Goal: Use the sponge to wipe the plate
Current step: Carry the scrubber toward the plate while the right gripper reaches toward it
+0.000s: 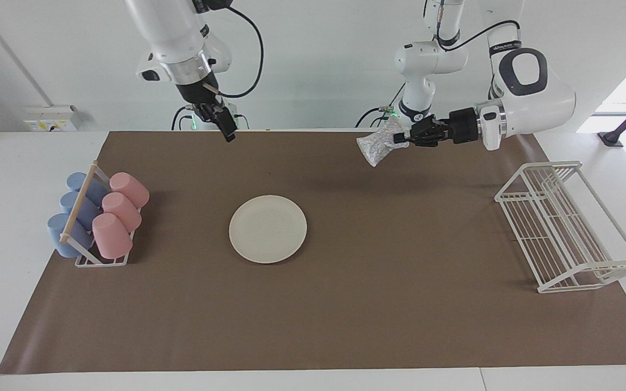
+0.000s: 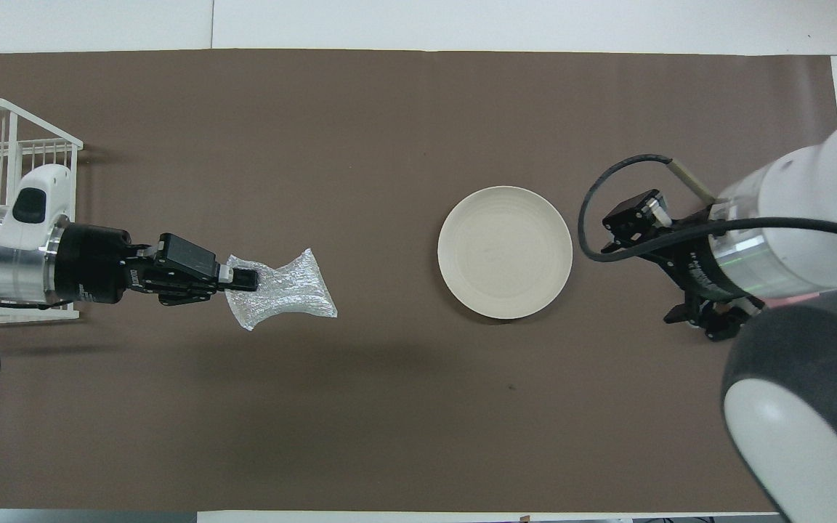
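Overhead view: left gripper [image 2: 243, 280], fingers clamped on sponge [image 2: 284, 298], hangs over bare bench [image 2: 389, 421] toward left arm's end, apart from plate [image 2: 505, 253] mid-bench; transport step, next carry over plate and lower; right gripper [image 1: 227, 130] moves raised, fingers wide open.

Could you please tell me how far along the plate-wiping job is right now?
Done: the left pincer has the sponge gripped and lifted off the mat. In hand: carrying it in the air, not yet over the plate. Left: reaching the plate and wiping it. The right pincer hangs above the mat.
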Available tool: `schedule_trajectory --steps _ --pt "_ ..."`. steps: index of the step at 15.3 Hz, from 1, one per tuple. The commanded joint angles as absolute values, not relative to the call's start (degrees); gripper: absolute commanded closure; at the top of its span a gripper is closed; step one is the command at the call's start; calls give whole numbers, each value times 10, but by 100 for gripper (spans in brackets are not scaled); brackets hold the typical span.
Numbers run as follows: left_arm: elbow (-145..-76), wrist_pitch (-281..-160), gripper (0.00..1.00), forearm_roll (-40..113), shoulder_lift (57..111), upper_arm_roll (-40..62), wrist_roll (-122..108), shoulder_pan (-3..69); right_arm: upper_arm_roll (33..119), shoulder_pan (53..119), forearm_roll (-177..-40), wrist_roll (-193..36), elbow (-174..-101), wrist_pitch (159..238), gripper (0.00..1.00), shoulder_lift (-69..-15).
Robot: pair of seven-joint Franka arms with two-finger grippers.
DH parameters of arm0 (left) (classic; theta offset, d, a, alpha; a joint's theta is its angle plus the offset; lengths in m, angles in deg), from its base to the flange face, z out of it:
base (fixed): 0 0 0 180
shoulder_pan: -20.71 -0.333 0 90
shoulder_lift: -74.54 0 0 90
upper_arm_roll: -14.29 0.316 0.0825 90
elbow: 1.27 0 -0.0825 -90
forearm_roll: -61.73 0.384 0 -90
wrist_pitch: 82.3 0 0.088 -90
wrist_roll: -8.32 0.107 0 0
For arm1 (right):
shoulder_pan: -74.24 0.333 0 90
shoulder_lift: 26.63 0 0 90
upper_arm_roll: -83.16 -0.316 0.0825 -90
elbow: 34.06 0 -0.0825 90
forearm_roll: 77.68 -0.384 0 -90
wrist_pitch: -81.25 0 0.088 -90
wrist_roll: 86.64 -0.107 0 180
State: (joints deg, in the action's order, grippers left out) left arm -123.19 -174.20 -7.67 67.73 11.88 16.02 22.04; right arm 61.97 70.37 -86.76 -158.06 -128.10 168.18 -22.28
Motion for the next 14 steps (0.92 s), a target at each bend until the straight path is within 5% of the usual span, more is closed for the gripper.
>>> schedule_trajectory --steps 1,6,14 --pt "-1316 -1762 100 -137 631 124 228 244 584 697 -886 -1679 -1282 1698 0 -213" --pt "-1372 -1757 100 -202 611 124 295 275 524 700 -895 -1835 -1296 1758 0 -201" --pt "-1388 -1761 100 -237 606 124 320 305 522 810 -919 -2025 -1350 1844 0 -189"
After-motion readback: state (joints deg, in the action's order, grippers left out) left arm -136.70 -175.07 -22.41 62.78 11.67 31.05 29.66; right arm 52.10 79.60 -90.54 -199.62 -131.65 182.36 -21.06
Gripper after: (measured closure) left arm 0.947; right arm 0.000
